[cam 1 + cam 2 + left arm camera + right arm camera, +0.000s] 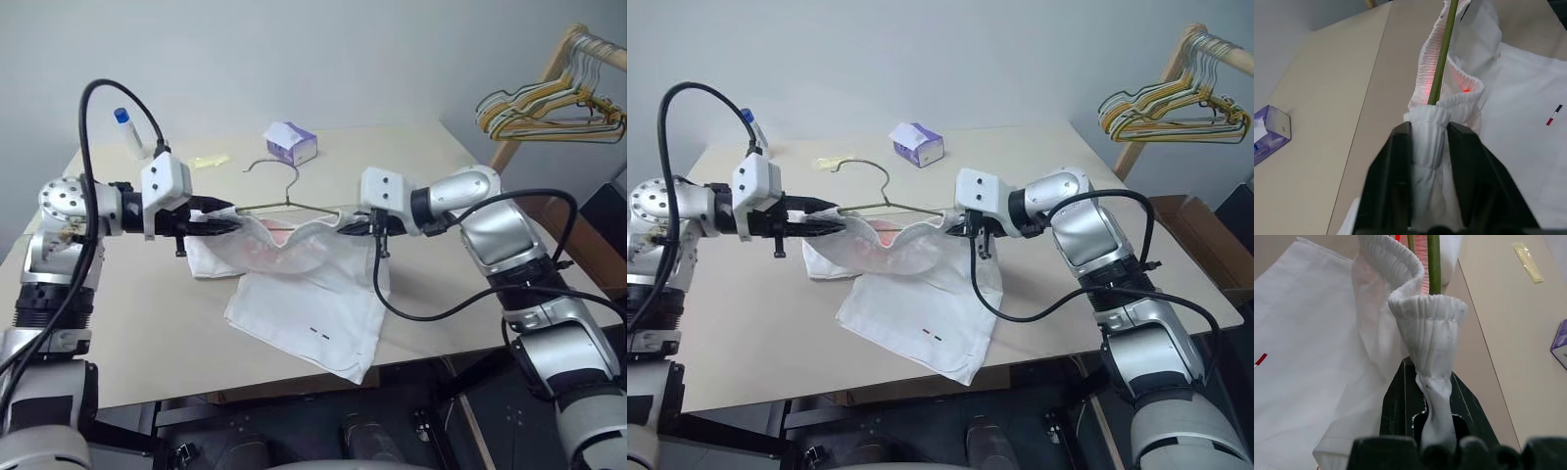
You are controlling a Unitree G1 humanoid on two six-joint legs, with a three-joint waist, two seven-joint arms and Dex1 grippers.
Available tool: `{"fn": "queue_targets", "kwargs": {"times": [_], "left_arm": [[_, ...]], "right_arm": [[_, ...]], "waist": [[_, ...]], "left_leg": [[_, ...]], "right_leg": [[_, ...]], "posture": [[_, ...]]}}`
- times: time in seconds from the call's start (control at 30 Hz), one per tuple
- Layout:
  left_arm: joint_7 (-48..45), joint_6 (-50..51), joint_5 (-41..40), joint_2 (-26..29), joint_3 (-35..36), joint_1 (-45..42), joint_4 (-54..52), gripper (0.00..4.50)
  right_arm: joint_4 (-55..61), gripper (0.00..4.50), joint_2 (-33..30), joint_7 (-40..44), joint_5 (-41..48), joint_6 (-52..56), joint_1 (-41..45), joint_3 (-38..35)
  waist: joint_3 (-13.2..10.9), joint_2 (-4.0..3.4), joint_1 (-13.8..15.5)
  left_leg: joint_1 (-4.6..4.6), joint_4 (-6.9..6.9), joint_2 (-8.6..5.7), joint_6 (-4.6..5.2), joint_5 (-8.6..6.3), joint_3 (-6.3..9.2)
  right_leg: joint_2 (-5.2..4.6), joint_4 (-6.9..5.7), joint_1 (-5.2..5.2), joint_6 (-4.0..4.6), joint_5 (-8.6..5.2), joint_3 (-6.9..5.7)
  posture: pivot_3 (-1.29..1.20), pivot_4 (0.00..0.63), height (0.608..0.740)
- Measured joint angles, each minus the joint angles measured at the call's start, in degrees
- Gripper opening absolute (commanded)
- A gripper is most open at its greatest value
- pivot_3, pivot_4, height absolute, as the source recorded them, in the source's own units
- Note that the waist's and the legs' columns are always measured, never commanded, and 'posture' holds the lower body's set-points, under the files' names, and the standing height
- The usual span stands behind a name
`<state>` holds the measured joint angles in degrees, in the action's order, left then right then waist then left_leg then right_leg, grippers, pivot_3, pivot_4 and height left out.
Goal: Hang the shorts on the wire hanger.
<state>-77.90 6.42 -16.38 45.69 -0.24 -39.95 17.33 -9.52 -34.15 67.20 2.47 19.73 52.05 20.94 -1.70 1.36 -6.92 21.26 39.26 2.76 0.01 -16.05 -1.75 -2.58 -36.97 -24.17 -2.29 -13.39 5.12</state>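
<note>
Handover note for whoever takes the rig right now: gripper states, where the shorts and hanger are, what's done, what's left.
Left gripper: fingers either side of the shorts' waistband at one end; whether it is clamped, I cannot tell.
Right gripper: shut on the waistband's other end.
Wire hanger: between the two grippers, its wire running along the stretched waistband, hook toward the table's far side.
Done: waistband lifted and spread; the legs trail on the table.
Left: confirm the shorts sit over the hanger's wire, then let go.

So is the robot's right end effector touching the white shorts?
Touching. In the right wrist view the right end effector is shut on the shorts, with the bunched waistband pinched between its black fingers.
</note>
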Motion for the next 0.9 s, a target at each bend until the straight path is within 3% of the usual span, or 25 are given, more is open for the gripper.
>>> {"fn": "queue_targets", "kwargs": {"times": [0.2,0.23,0.37,0.47,0.63,0.9], "left_arm": [[2.21,-0.14,-4.44,-0.98,5.87,-3.44,4.09,4.32],[2.84,-0.12,-5.58,-0.97,7.44,-4.73,4.75,4.45],[5.04,-0.08,-7.03,-0.7,11.26,-6.39,5.96,4.45],[6.09,-0.23,-6.57,-0.93,11.33,-4.46,5.85,4.45],[3.33,2.64,-12.94,-4.27,12.18,2.59,-0.31,4.45],[5.84,5.94,-16.76,-10.13,10.76,6.26,-11.82,4.45]], "right_arm": [[1.77,0.0,-0.61,-1.47,0.14,2.52,-2.35,-1.96],[2.48,0.0,-0.9,-1.75,0.22,3.54,-3.09,-2.48],[5.12,0.0,-1.52,-3.53,1.19,9.71,-5.49,-4.55],[9.98,0.0,-1.18,-7.48,3.06,20.94,-7.1,-7.61],[20.21,0.0,-0.21,-17.83,4.3,40.9,-10.2,-13.8],[34.46,0.0,9.33,-36.38,0.81,71.13,-13.93,-31.81]], "waist": [[0.0,0.0,-0.17],[0.0,0.0,-0.16],[0.0,0.0,-0.2],[0.01,-0.01,-0.23],[0.01,0.0,-0.36],[0.04,0.02,-1.11]], "left_leg": [[0.02,0.0,0.0,0.0,0.0,0.01],[0.02,0.0,0.0,0.0,0.0,0.01],[-0.04,0.0,0.0,0.0,0.0,0.01],[-0.05,0.0,0.0,-0.01,0.0,0.01],[0.07,0.01,0.01,-0.01,0.0,0.01],[0.01,0.03,-0.01,-0.01,0.0,0.03]], "right_leg": [[0.0,0.01,-0.01,0.0,0.0,0.0],[0.0,0.01,-0.01,0.0,0.0,0.0],[-0.01,-0.04,0.02,0.0,0.0,0.01],[-0.01,-0.07,0.01,0.0,0.0,0.02],[-0.02,-0.05,-0.06,0.0,0.0,0.01],[-0.02,-0.04,0.03,0.0,0.0,0.01]], "posture": [[-0.06,0.0,0.74],[-0.06,0.0,0.74],[-0.07,0.0,0.74],[-0.09,0.0,0.74],[-0.14,0.0,0.74],[-0.22,0.0,0.74]]}}
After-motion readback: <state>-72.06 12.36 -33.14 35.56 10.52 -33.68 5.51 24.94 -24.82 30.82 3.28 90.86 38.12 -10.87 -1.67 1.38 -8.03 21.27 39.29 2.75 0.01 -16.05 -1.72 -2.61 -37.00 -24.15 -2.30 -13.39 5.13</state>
